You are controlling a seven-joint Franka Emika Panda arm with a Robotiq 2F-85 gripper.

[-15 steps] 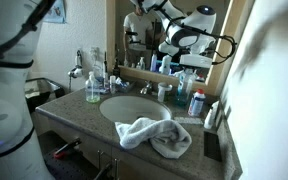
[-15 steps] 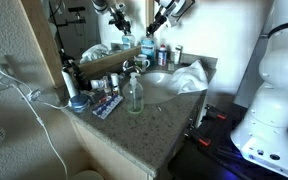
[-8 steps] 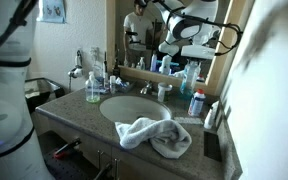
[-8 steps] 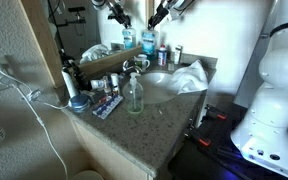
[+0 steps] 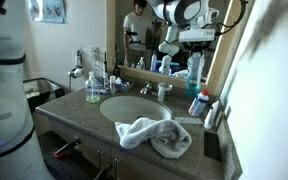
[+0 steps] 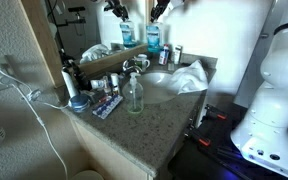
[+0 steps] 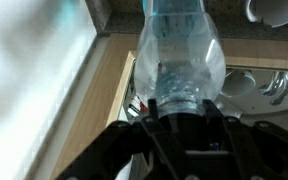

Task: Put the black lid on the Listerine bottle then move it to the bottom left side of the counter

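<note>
— What lies nearest?

— A crumpled white towel [image 5: 149, 135] on the front edge of the counter [image 5: 79, 122], just before the oval sink basin [image 5: 124, 108].

— And past the basin?

— A green soap bottle [image 5: 92, 90] stands beside it on one side. A small blue can [image 5: 196, 103] with a red band stands on the other, toward the back.

— Where is the Listerine bottle?

— In both exterior views the Listerine bottle [image 5: 194, 70] hangs upright, clear of the counter, at the back close to the mirror [image 5: 134, 35].

— What holds it?

— The gripper [image 5: 191, 42] comes down from above and is clamped on the bottle's top end. In the wrist view the jaws press its narrow end from both sides. Whether a black lid sits on the neck, I cannot tell.
</note>
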